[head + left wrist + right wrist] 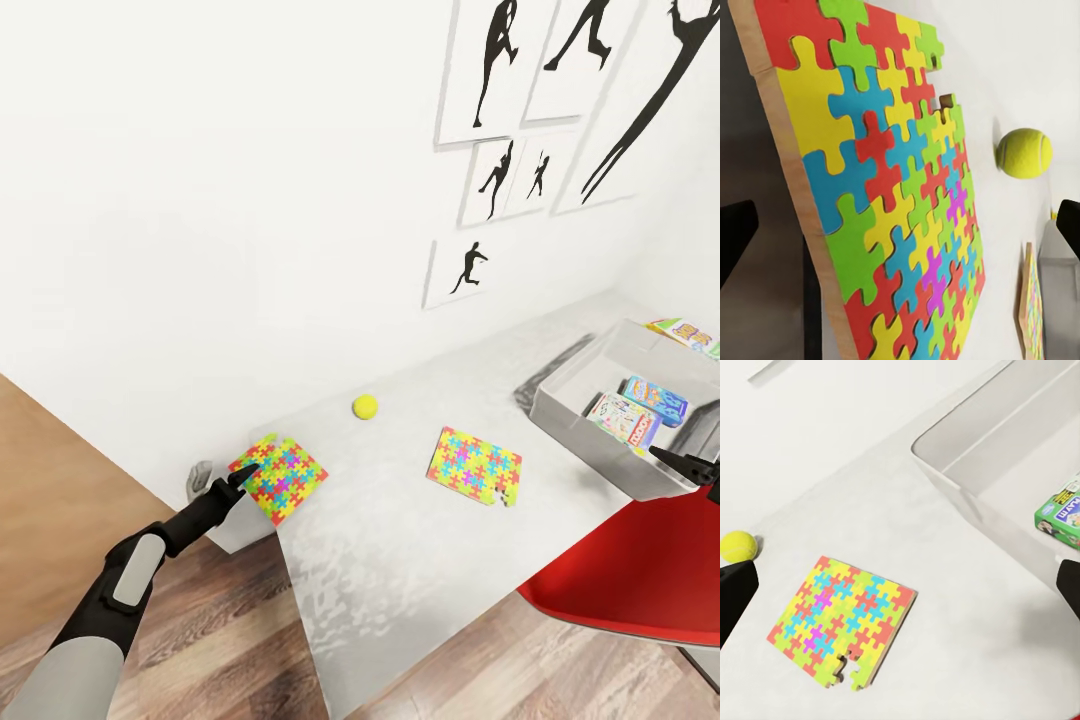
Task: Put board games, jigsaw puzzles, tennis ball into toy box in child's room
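Left gripper (243, 473): we are reaching it to the near corner of the left jigsaw puzzle (279, 478); in the left wrist view its dark fingers are sitting wide apart at both sides, nothing between them, so we are reading it as open.
Right gripper (678, 462): we are holding it above the near rim of the toy box (580, 420); its fingers are showing spread at the edges of the right wrist view, empty.
Left jigsaw puzzle: we are seeing it lying on the pale table (400, 560) at its left end, with one corner out past the table edge.
Second jigsaw puzzle (475, 466): it is lying flat between the first one and the toy box, a piece or two missing at one corner.
Tennis ball (365, 406): it is resting on the table behind the two puzzles, near the wall.
Board games: we are seeing the blue one (656, 398) and the Monopoly one (622, 417) lying inside the toy box, and the yellow-green-red one (686, 333) at its far rim.
Red chair (640, 570): it is standing in front of the table, under the toy box.
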Motion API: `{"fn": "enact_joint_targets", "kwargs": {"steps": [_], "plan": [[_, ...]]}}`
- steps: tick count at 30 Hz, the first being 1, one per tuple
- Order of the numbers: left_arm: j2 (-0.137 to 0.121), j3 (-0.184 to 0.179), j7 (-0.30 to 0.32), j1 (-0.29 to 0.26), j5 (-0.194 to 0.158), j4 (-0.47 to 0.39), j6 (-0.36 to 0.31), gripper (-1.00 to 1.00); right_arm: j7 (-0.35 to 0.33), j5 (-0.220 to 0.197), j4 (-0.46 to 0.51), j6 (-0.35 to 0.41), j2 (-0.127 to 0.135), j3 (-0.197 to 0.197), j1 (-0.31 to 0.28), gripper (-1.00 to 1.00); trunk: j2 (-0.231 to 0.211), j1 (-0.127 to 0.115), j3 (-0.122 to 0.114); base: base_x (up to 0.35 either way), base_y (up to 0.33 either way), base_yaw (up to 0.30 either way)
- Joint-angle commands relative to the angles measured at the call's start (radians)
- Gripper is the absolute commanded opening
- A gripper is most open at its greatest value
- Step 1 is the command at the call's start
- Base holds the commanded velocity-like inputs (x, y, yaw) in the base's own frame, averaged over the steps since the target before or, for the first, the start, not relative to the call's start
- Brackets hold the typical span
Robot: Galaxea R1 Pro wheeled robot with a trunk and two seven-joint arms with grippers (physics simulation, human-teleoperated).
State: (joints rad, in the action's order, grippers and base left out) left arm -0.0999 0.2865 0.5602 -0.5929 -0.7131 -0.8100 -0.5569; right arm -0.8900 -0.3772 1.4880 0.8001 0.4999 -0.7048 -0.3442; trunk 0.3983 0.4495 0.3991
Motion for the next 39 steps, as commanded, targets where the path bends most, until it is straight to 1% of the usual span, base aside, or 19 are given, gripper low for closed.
{"fn": "enact_joint_targets", "kwargs": {"steps": [1, 12, 24, 39], "plan": [[0.000, 0.002, 0.001, 0.000, -0.005, -0.001, -0.008, 1.00, -0.002, -0.002, 0.000, 0.005, 0.000, -0.001, -0.001, 1.00, 0.002, 0.001, 0.002, 0.000, 0.000, 0.000], [-0.001, 0.003, 0.001, 0.000, -0.005, -0.002, -0.007, 1.00, -0.003, -0.002, 0.000, 0.005, 0.000, -0.001, -0.001, 1.00, 0.002, 0.001, 0.002, 0.000, 0.000, 0.000], [-0.016, 0.010, 0.001, -0.001, -0.005, -0.002, -0.006, 1.00, -0.003, -0.002, 0.000, 0.005, 0.000, -0.001, -0.001, 1.00, 0.002, 0.001, 0.002, 0.000, 0.000, 0.000], [-0.021, 0.014, 0.001, -0.001, -0.005, -0.002, -0.006, 1.00, -0.003, -0.002, 0.000, 0.005, 0.000, -0.001, -0.001, 1.00, 0.002, 0.001, 0.002, 0.000, 0.000, -0.004]]}}
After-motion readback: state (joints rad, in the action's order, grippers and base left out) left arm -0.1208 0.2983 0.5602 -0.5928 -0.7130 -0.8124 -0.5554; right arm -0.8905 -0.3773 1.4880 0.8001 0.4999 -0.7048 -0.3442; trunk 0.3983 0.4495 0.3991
